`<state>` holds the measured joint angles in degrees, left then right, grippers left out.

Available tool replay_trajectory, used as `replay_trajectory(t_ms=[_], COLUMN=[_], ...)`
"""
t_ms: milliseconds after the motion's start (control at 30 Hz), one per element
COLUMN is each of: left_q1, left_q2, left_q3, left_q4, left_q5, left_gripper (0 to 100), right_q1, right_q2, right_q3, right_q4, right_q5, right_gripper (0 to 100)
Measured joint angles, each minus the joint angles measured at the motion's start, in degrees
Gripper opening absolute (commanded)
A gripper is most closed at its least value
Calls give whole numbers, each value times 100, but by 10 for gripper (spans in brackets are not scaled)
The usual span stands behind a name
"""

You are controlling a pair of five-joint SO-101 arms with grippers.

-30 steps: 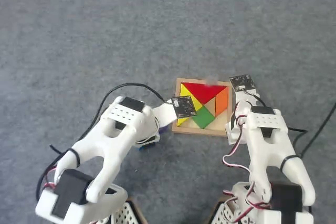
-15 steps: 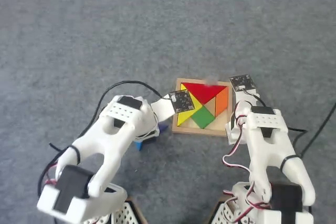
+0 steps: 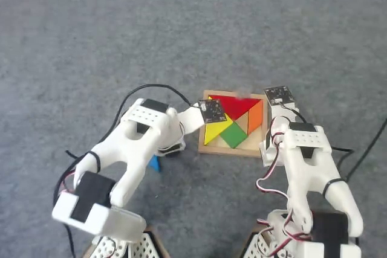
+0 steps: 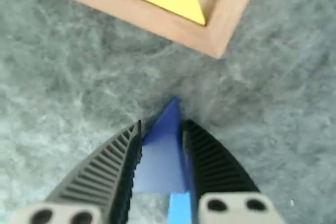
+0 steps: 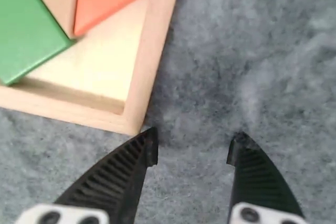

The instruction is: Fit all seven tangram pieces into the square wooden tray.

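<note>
Your left arm has swung closer to the tray (image 3: 227,151). Your left fingers (image 4: 105,171) pinch the blue piece (image 4: 164,140) near a tray corner. It looks light, hard and slippery, so squeeze its flat sides. Your right fingers (image 5: 121,177) are open wide, holding nothing.

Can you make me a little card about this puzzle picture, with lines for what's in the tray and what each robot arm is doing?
Tray: square wooden tray on grey carpet
Inside tray: red piece, yellow piece, green piece, orange piece
Left end effector: shut on blue piece, outside the tray near a corner
Right end effector: open, empty, over carpet beside another tray corner
Left to do: blue piece not yet in tray
</note>
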<state>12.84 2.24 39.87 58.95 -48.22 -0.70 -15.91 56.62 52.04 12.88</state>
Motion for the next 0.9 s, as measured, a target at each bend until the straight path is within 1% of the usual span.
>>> replay_trajectory(t_ms=[67, 200, 300, 433, 500, 533, 600, 700, 800, 900], left_q1=[-18, -35, -123, -501, -765, -905, -1240, -1670, -1705, -1705], left_q2=[26, 62, 62, 62, 0, -97, -475, -1187, -1582, -1591], left_q3=[-193, -835, -1407, -1969, -1960, -1846, -1424, -422, 536, 826], left_q4=[97, 633, 1081, 1697, 2022, 2057, 1996, 1495, 1020, 747], left_q5=[0, -123, -132, -132, -132, -185, -440, -791, -914, -923], left_gripper=[73, 79, 137, 145, 148, 149, 164, 189, 189, 188], right_q1=[0, 0, 0, 0, 0, 0, 0, 0, 0, 0], right_q2=[0, 0, 0, 0, 0, 0, 0, 0, 0, 0], right_q3=[0, 0, 0, 0, 0, 0, 0, 0, 0, 0], right_q4=[0, 0, 0, 0, 0, 0, 0, 0, 0, 0], right_q5=[0, 0, 0, 0, 0, 0, 0, 0, 0, 0], right_gripper=[231, 231, 231, 231, 231, 231, 231, 231, 231, 231])
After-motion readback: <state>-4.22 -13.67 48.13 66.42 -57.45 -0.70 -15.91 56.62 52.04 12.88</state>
